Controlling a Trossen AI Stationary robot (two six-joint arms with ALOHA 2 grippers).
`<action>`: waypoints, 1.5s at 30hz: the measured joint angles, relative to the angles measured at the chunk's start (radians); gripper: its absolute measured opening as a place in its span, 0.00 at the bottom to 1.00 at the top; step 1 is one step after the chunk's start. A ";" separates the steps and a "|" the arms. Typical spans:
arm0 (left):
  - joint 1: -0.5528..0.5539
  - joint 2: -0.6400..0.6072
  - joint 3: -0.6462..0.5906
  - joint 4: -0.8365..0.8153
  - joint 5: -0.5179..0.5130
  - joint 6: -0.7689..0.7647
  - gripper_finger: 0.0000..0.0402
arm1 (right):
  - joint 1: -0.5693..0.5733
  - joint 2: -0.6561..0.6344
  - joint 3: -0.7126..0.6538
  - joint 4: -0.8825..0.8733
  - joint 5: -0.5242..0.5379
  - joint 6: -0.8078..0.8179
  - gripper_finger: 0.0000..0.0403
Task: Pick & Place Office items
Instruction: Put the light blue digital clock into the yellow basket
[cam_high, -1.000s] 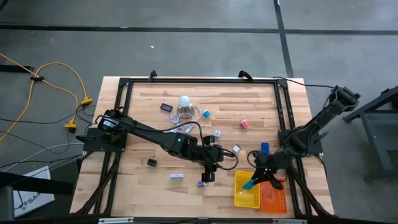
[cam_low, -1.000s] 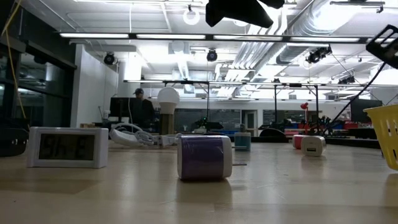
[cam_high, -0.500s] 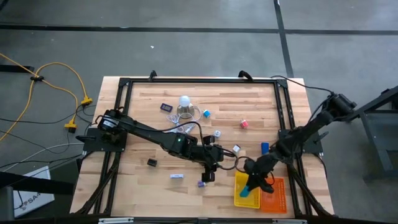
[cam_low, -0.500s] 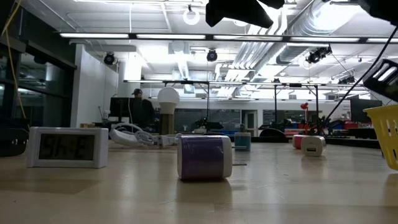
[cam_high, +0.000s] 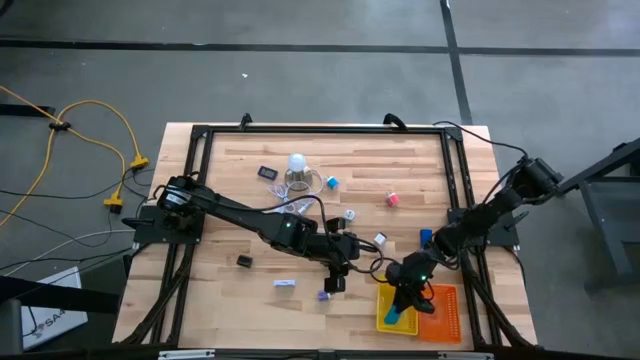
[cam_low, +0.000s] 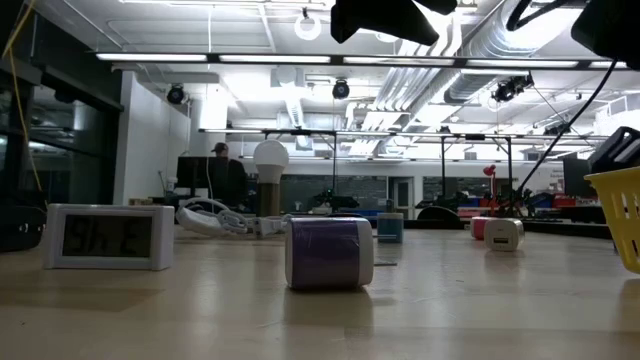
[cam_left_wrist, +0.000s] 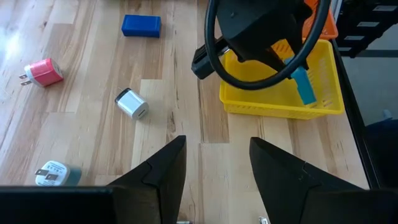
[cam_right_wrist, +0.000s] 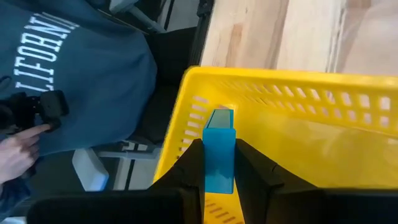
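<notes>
right gripper (cam_right_wrist: 219, 163): jaws clamped on teal stick (cam_right_wrist: 219, 149), lowered over yellow tray (cam_high: 383, 300), front-right desk corner.
meaning: drop-off next, prob.
left gripper (cam_left_wrist: 212, 171): jaws apart, empty, unmoved mid-desk.

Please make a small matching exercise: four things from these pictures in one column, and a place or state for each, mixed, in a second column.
1. teal stick
2. left tool
3. blue block
4. yellow tray

a. open, empty, above bare table
b. lying alone on the table
c. held by the shut right tool over the tray
d. beside the orange tray

Pairs: 1-c, 2-a, 3-b, 4-d
</notes>
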 joint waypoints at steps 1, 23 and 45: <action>0.000 0.000 0.000 0.000 0.000 0.000 0.42 | 0.000 0.000 0.000 -0.004 0.003 0.000 0.12; 0.000 0.000 0.000 -0.001 0.000 0.000 0.42 | 0.000 0.000 0.000 0.013 0.037 0.001 0.16; 0.000 0.000 0.000 -0.003 0.000 0.000 0.42 | 0.000 0.102 0.001 0.091 -0.024 0.057 0.15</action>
